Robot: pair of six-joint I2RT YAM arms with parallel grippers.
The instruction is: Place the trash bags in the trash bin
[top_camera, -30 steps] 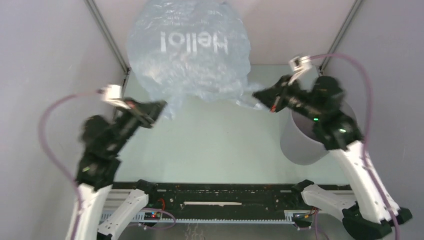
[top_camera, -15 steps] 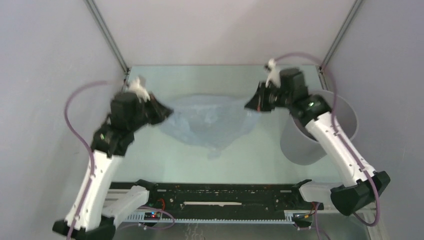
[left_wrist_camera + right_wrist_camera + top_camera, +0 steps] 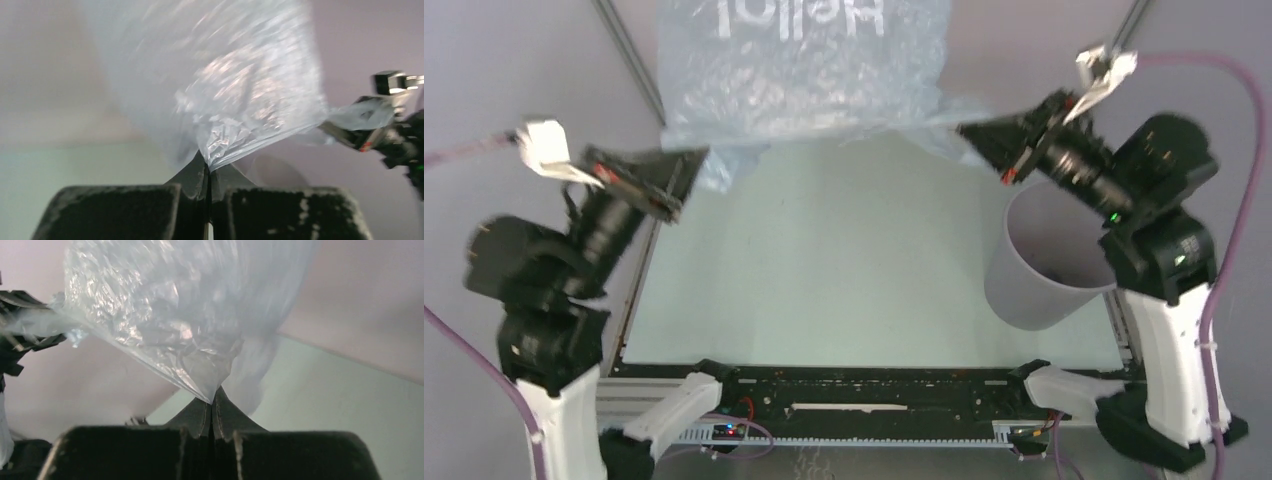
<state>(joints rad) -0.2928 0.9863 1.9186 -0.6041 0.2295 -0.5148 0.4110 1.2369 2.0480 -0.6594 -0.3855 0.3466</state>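
Note:
The pale blue translucent trash bag [image 3: 799, 75] billows high above the far side of the table, white lettering near its top. My left gripper [image 3: 692, 160] is shut on its lower left corner; in the left wrist view the film [image 3: 235, 95] rises from the closed gripper [image 3: 207, 167]. My right gripper [image 3: 969, 133] is shut on the lower right corner; the right wrist view shows the film [image 3: 170, 315] pinched in the gripper [image 3: 212, 401]. The grey trash bin [image 3: 1039, 265] stands at the table's right, below my right arm, apart from the bag.
The pale green table top [image 3: 844, 260] lies under the raised bag. Grey enclosure walls stand close on the left and right, with metal frame posts [image 3: 629, 60] at the back corners. Purple cables loop out from both wrists. The arm bases sit along the near rail [image 3: 864, 395].
Both arms swung up and outward, lifting the bag from low over the table to high at the back, where it has spread and filled with air. Both grips on the corners held.

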